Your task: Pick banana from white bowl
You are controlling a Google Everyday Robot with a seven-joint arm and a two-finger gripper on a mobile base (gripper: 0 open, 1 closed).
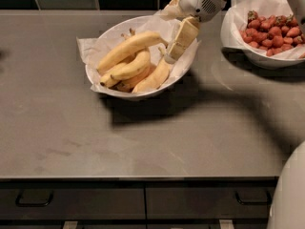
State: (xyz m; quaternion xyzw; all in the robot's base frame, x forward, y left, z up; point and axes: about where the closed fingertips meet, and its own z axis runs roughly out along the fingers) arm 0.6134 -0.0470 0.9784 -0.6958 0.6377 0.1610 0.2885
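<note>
At upper centre of the frame, my gripper (pixel 175 51) hangs low over the right side of the white bowl (pixel 143 93) on the counter (pixel 143 142); it is well open, though I cannot tell whether it is closing. Nothing is lifted yet: the banana (pixel 128 49) lies across the top of the pile in the bowl, its right end just beside the gripper. By my reckoning the grasp and the lift are both left to do.

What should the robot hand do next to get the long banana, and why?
Probably ease the gripper down and toward the middle of the banana. It hangs over the right side of the white bowl, just past the banana's end, and the banana lies in the bowl.
</note>
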